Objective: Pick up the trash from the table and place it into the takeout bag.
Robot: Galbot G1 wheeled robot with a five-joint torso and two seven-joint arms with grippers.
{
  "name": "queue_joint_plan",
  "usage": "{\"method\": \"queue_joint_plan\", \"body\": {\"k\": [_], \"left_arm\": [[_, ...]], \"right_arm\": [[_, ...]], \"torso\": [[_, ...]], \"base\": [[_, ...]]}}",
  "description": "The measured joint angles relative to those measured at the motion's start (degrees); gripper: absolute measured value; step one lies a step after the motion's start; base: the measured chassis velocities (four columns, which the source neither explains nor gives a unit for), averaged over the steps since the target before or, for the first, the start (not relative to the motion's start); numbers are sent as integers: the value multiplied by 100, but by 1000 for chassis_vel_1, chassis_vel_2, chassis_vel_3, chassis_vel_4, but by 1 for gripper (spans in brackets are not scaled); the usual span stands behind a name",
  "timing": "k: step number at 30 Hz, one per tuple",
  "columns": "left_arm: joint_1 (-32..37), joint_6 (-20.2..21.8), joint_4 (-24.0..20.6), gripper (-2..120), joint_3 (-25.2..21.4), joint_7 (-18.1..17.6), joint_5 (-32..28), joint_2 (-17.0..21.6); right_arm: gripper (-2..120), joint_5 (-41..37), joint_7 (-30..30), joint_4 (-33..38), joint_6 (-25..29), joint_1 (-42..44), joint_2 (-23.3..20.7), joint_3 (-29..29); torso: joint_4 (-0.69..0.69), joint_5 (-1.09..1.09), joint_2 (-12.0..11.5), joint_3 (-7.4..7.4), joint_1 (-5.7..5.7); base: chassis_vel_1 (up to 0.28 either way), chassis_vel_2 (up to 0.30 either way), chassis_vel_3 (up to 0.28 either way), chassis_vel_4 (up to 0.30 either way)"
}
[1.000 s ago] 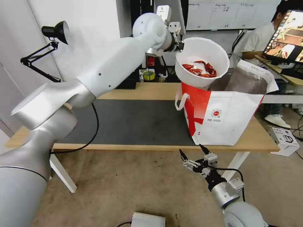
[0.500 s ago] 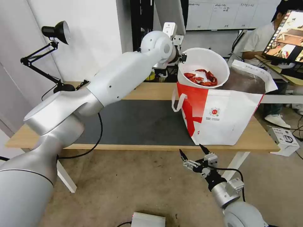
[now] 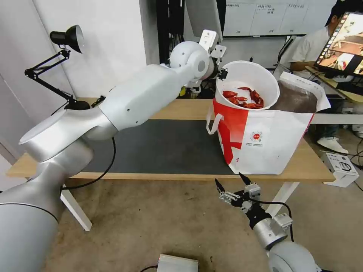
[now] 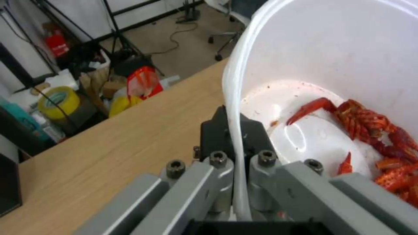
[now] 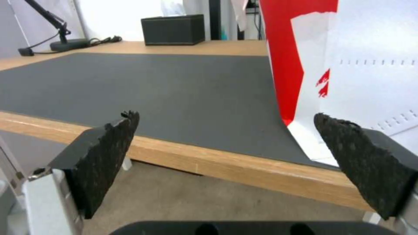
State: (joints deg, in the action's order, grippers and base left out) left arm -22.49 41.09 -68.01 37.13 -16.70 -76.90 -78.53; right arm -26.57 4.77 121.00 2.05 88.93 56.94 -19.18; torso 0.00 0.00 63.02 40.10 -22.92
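A white round bowl (image 3: 247, 77) holding red crayfish shells (image 3: 245, 99) hangs tilted over the open left end of the white-and-red takeout bag (image 3: 270, 139), its underside hidden behind the bag's rim. My left gripper (image 3: 222, 73) is shut on the bowl's rim (image 4: 235, 130); one black finger (image 4: 254, 135) lies inside the bowl, against the wall. The shells (image 4: 374, 130) lie at the bowl's low side. The bag stands on the right end of the light-wood table (image 3: 174, 108). My right gripper (image 3: 230, 182) is parked open below the table's front edge, in front of the bag (image 5: 348, 58).
A dark grey mat (image 3: 159, 145) covers the table's middle. A black desk lamp (image 3: 66, 37) stands at the back left, and a black tissue box (image 5: 173, 29) sits at the far edge. A person sits behind the bag at a screen (image 3: 342, 41).
My left arm has carried the bowl lower and a little to the right, so it now sits partly behind the bag's rim. The right arm has not moved.
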Motion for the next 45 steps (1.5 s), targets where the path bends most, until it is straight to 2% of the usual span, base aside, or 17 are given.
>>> {"method": "queue_joint_plan", "body": {"k": [17, 21, 28, 33, 45], "left_arm": [[-91, -69, -273, 0, 97, 315, 206, 83], [-107, -132, -264, 0, 34, 367, 204, 37], [-192, -147, 0, 0, -50, 369, 234, -167], [-165, -147, -15, 0, -39, 383, 339, -206], [-34, -148, -335, 0, 253, 676, 598, 52]], "right_arm": [[100, 0, 0, 0, 0, 0, 0, 0], [100, 0, 0, 0, 0, 0, 0, 0], [100, 0, 0, 0, 0, 0, 0, 0], [100, 0, 0, 0, 0, 0, 0, 0], [100, 0, 0, 0, 0, 0, 0, 0]], "torso": [[0, 0, 0, 0, 0], [1, 0, 0, 0, 0], [0, 0, 0, 0, 0], [0, 1, 0, 0, 0], [1, 0, 0, 0, 0]], "base": [[0, 0, 0, 0], [0, 0, 0, 0], [0, 0, 0, 0], [0, 0, 0, 0], [0, 0, 0, 0]]}}
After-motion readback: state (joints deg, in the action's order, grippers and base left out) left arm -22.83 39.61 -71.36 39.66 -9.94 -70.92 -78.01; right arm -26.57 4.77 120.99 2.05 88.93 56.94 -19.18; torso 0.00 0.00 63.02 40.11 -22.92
